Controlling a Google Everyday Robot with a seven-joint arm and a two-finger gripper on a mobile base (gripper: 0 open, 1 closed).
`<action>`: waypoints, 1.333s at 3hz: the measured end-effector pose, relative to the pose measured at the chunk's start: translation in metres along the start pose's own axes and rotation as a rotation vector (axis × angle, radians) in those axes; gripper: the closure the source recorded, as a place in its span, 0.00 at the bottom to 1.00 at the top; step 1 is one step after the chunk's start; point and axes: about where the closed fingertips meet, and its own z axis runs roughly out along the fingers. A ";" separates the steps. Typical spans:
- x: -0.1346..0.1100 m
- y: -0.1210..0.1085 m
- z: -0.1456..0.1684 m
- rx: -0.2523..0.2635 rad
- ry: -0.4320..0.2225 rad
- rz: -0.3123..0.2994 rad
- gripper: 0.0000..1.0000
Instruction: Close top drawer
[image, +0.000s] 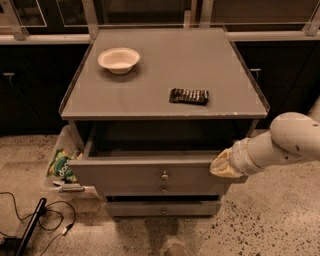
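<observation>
While the top drawer (130, 172) is partly open, the gripper (226, 165) touches it under the worktop's (165, 75) front-right corner; I cannot tell its grasp.

A bowl (118, 60) sits on the cabinet top (165, 55) near its back left corner. A flat packet (189, 96) lies nearer the front edge, right of the middle. Under the top, the top drawer (125, 174) sticks out. The gripper (223, 167) is at the right end of the drawer's front. A bag (62, 167) sits low down, left of the drawer.
</observation>
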 end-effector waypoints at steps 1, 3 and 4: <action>0.000 0.000 0.000 0.000 0.000 0.000 0.39; -0.001 -0.002 0.006 -0.002 -0.002 0.001 0.00; -0.001 -0.002 0.006 -0.002 -0.002 0.001 0.00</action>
